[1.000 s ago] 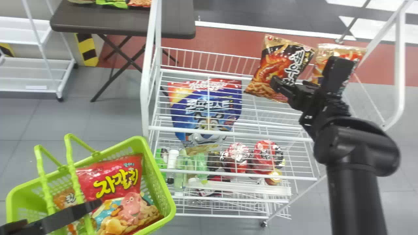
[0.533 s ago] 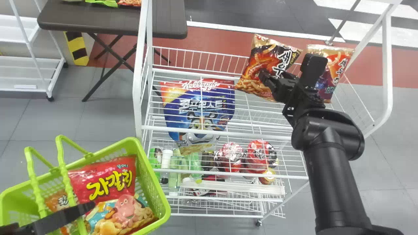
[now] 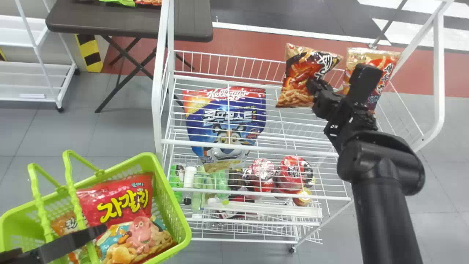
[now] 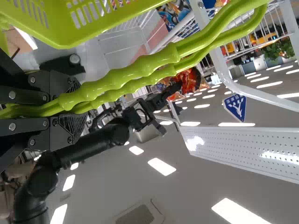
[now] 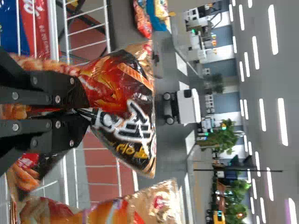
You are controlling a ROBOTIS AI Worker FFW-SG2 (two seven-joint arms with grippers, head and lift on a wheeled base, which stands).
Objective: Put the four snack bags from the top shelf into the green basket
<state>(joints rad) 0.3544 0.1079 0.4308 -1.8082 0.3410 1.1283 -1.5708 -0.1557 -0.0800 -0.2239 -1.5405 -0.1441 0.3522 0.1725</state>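
Our left claw (image 4: 77,109) is closed on the green basket (image 3: 176,205)'s handles (image 4: 126,76); our right claw (image 5: 87,112) pinches the tilted black-and-orange snack bag (image 3: 297,75), its route leading left and nearer us; an orange snack bag (image 3: 372,55) stands just right of that claw.

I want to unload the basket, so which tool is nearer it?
Left. The left tool grips the basket's handles; the right tool is farther, at the rack's top, pinching a snack bag.

R gripper (image 3: 315,84) has closed on dark snack bag (image 3: 296,79). Bag: orientation more upright vs. prev.; lower edge now farther from blue bag (image 3: 205,128).
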